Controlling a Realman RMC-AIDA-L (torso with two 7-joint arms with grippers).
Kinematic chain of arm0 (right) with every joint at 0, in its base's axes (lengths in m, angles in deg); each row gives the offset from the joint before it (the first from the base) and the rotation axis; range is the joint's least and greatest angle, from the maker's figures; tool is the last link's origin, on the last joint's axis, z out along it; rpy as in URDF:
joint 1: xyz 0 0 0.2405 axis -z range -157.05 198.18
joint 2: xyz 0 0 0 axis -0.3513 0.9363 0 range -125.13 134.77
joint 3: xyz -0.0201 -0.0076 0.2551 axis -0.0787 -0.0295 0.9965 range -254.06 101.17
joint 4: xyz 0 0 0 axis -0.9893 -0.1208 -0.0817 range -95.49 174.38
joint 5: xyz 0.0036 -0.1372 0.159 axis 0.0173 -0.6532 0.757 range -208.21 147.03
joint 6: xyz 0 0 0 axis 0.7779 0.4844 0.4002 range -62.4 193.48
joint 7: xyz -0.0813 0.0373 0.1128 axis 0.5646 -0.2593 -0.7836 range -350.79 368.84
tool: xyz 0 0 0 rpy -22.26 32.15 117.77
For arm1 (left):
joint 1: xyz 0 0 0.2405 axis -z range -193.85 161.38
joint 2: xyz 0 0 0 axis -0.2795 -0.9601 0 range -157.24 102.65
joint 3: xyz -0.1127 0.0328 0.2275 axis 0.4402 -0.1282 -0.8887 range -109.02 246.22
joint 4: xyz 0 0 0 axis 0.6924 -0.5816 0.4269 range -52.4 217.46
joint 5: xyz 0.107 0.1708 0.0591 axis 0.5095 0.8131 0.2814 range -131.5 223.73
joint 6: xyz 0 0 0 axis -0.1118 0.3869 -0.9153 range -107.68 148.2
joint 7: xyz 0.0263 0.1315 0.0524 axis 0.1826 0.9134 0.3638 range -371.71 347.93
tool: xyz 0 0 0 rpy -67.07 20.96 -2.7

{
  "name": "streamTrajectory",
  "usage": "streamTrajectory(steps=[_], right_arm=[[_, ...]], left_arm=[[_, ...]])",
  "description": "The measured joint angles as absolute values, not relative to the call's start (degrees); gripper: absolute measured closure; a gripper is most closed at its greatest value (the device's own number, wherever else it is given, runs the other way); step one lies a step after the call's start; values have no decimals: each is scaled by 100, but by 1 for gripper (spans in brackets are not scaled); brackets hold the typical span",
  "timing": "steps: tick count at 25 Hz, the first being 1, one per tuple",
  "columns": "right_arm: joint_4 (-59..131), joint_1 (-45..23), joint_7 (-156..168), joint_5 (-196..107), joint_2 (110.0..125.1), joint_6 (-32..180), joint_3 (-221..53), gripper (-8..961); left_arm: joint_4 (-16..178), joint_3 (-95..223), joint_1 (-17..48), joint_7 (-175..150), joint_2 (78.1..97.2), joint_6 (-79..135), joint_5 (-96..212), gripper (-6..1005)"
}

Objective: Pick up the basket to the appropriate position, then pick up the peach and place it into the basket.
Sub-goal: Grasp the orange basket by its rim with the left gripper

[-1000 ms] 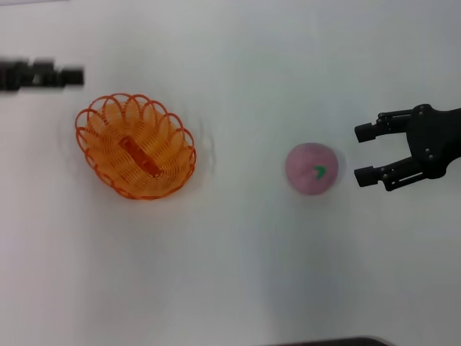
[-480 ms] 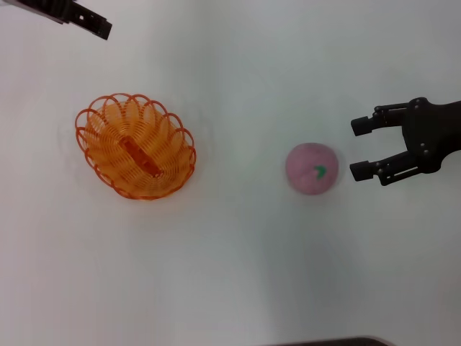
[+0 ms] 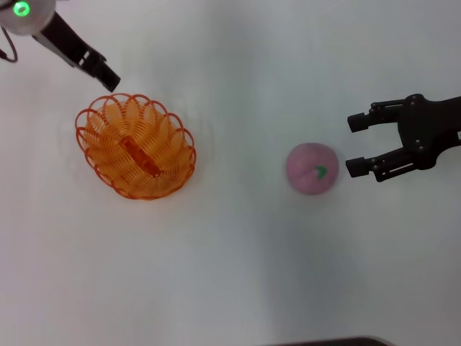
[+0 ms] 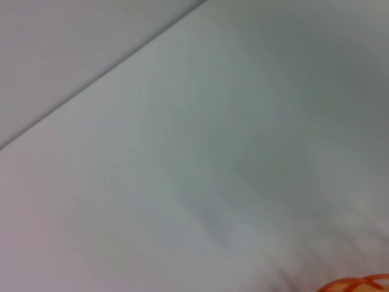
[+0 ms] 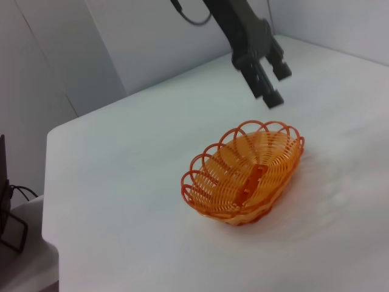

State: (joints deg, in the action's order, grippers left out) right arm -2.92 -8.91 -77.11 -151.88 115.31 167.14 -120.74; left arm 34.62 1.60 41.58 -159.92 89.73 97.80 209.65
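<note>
I have the left pincer [image 3: 108,78] hanging just past the far-left rim of the basket [image 3: 135,146]; its fingers are apart, so it is open. The basket's long axis runs diagonally away from it. My right pincer [image 3: 356,144], released, faces the peach [image 3: 311,168] on the counter [image 3: 238,259].

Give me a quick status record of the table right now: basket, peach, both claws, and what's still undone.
basket: orange wire basket standing on the white table, on the robot's left, nothing inside
peach: pink peach on the table, on the robot's right, apart from the basket
left claw: left claw just beyond the basket's far rim, not touching it
right claw: right claw open, beside the peach on its right, not gripping
held items: none
undone: basket not yet lifted; peach not yet in basket
</note>
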Motion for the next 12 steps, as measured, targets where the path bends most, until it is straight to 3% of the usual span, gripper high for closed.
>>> streamTrajectory(steps=[7, 9, 12], right_arm=[[-292, -944, -7748, -15275, 11606, 16593, -12074, 6], [-292, -965, -7756, -15315, 11632, 16564, -12074, 6], [-292, -994, -7757, -15330, 11665, 16515, -12074, 6]], left_arm=[[4182, -184, 4163, -15982, 9009, 9209, 20981, 171], [4339, -241, 4160, -15972, 9027, 9101, 20984, 313], [4527, -335, 4144, -15973, 9060, 8984, 20986, 384]])
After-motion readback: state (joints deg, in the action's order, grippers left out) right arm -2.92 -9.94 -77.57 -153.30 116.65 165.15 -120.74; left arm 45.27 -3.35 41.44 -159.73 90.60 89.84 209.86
